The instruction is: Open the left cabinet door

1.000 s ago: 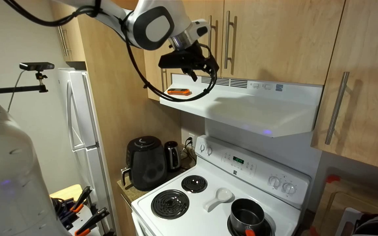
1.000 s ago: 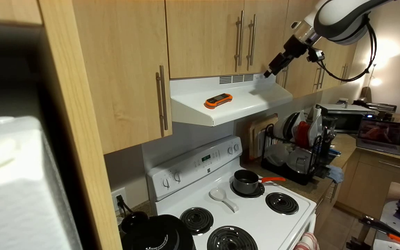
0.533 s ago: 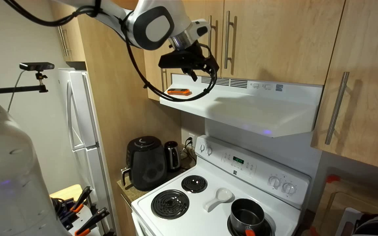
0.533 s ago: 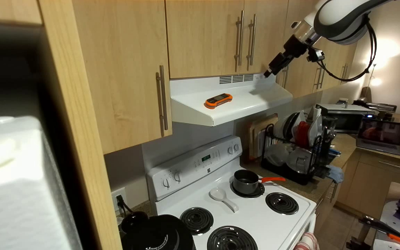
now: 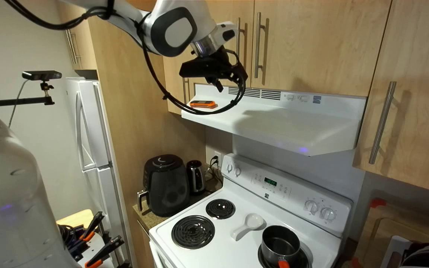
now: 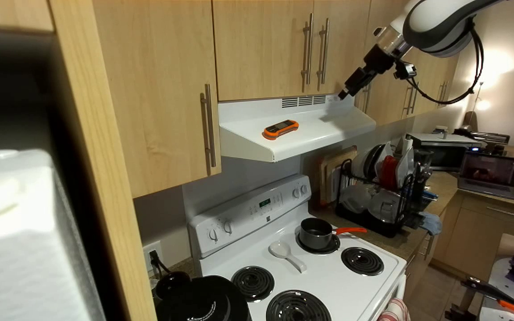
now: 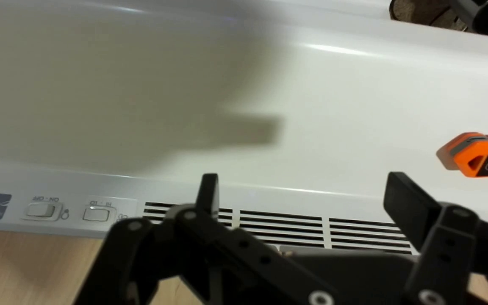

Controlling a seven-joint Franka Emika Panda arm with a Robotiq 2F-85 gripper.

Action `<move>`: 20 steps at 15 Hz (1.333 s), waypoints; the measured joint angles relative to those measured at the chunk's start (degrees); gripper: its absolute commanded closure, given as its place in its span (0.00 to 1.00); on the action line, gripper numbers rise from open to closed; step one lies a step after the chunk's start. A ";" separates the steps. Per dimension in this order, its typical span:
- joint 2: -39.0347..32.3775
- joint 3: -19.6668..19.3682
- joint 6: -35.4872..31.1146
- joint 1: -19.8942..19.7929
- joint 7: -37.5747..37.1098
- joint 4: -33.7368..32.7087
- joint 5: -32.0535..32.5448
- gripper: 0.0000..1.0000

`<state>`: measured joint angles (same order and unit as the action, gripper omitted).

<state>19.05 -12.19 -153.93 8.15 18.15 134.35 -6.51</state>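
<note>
The left cabinet door (image 6: 261, 53) is a light-wood panel above the range hood, shut, with a vertical metal bar handle (image 6: 308, 49) near its right edge. In an exterior view the door (image 5: 230, 9) and its handle (image 5: 238, 35) are partly hidden behind my arm. The twin panel (image 6: 344, 49) beside it is also shut. My gripper (image 6: 343, 93) points down toward the hood, in front of the doors and apart from the handles; it also shows in an exterior view (image 5: 219, 86). In the wrist view my gripper (image 7: 301, 186) is open and empty. No handle shows there.
The white range hood (image 6: 301, 129) lies below the doors. An orange handheld device (image 6: 280, 129) rests on it and shows in the wrist view (image 7: 487, 154). The stove below bears a pot (image 6: 316, 234) and a white spoon (image 6: 286, 254). A longer door (image 6: 159, 89) adjoins.
My gripper has shifted only very slightly. The doors and everything else look the same.
</note>
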 measured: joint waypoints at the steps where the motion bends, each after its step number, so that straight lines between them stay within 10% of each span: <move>1: 0.00 0.42 0.00 0.00 -0.02 -0.11 0.00 0.00; 20: -10.91 2.58 -10.07 5.24 2.54 -10.58 -3.31 0.00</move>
<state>8.15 -9.60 -164.00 13.39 20.70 123.77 -9.82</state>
